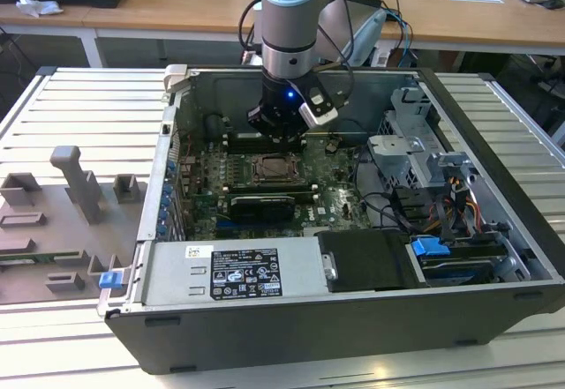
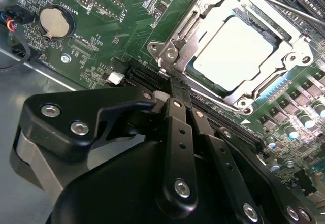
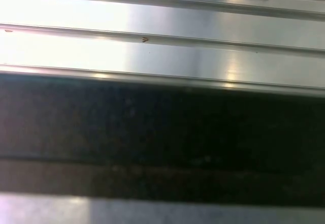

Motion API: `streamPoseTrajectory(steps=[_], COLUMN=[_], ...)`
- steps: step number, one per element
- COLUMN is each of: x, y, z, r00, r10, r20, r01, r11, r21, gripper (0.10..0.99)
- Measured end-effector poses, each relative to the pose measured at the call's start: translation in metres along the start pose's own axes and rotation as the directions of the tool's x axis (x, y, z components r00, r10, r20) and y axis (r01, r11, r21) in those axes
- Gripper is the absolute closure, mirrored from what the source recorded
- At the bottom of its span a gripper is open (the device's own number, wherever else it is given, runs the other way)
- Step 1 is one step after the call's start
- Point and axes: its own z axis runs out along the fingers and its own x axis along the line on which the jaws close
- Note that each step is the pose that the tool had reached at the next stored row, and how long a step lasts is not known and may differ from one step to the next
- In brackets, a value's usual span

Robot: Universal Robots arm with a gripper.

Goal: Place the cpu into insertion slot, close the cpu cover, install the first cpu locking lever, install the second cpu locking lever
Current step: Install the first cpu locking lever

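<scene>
We see the cpu (image 2: 231,54) already lying flat in the insertion slot (image 2: 264,89), its pale metal face showing through the window of the cpu cover (image 2: 175,49), which lies down over it. Our gripper (image 2: 170,84) hangs just beside the socket's near corner, fingers drawn together with nothing between them, the tips close to the cover's edge. In the exterior view the gripper (image 1: 275,131) sits low inside the computer case (image 1: 494,129), over the motherboard (image 1: 340,199). We judge the chip light, rigid and delicate, best held by its edges only; the cover looks thin, stiff and springy, so pressing on its frame seems safest.
</scene>
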Motion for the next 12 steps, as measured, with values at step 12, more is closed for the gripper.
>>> streamPoseTrajectory(steps=[12], x=[-0.0004], y=[-0.0003], z=[0.0025], r00=[1.0], r10=[0.0], r20=[-0.0007], r01=[0.0], r11=[1.0], r21=[0.006], gripper=[0.98])
